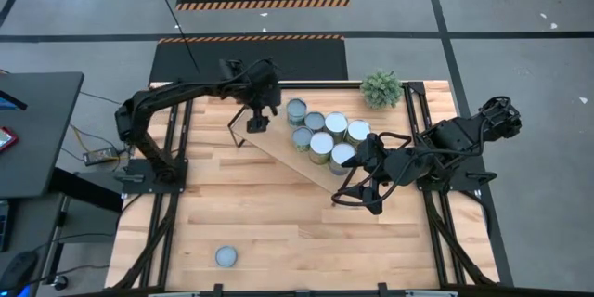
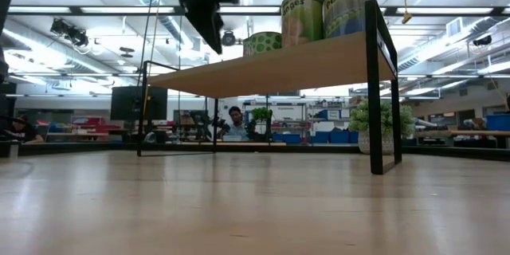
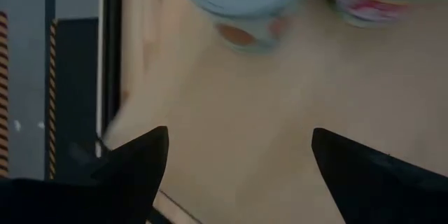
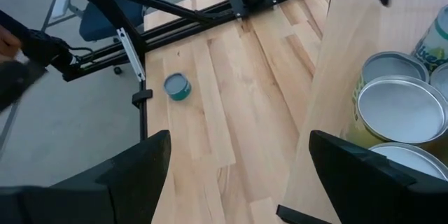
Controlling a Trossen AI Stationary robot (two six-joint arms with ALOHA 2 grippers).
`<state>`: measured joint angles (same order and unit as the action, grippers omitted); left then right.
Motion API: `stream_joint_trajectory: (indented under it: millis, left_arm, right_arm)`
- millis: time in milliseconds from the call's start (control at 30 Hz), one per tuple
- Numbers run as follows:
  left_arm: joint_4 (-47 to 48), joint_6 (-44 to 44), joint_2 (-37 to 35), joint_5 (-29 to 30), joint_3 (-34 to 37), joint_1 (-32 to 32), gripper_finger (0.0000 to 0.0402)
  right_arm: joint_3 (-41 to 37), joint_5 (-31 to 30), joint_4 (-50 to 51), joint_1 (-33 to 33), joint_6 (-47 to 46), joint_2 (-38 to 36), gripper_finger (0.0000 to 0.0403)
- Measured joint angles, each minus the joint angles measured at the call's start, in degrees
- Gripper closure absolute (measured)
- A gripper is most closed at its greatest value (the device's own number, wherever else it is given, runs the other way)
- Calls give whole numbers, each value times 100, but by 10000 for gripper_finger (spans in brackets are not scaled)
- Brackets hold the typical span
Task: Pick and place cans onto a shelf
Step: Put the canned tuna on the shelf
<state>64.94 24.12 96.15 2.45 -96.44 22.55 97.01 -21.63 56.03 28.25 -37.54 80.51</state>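
Observation:
The shelf [image 1: 278,153] is a light wood board on black legs, standing slantwise on the table. Several cans [image 1: 321,145] stand upright on its right half, with pale blue-grey or white tops. One more can [image 1: 225,257] stands alone on the tabletop near the front left; the right wrist view also shows this can [image 4: 176,86]. My left gripper [image 1: 257,122] hangs open above the shelf's bare left end [image 3: 266,112], just short of the nearest can [image 3: 245,7]. My right gripper [image 1: 365,151] is open beside the cans at the shelf's right end, with nothing between its fingers [image 4: 140,164].
A small green plant [image 1: 380,88] stands at the table's far right corner, behind the shelf. Black frame rails [image 1: 153,232] run along the table's left and right sides. The tabletop in front of the shelf is bare wood except for the lone can.

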Motion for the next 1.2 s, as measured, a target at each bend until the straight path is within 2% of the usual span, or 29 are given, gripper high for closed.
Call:
stream_joint_trajectory:
  millis: [200, 333, 467, 700, 933, 1100, 1200]
  left_arm:
    - [859, -860, -573, 42, 1, -496, 45]
    - [1170, -1666, -1016, -141, 295, -1197, 45]
    - [1119, -2648, -1598, -185, 927, -2219, 45]
    - [506, -5170, -2458, -50, 1995, -4344, 45]
    - [115, -7563, -2512, 786, 2580, -6440, 45]
    - [-271, -9018, -2311, 1354, 2860, -7555, 45]
    - [-374, -9601, -2034, 1589, 2865, -8082, 45]
  right_arm:
    - [2, 0, -13, 0, -19, 0, 56]
    - [2, -122, -26, 35, -22, 0, 56]
    - [2, -305, -28, 115, -36, 0, 56]
    - [2, -521, -75, 170, -44, 0, 56]
    - [2, -572, -107, 165, -43, 2, 56]
    - [2, -725, -114, 164, -110, 4, 56]
    - [3, -808, -122, 162, -147, 4, 56]
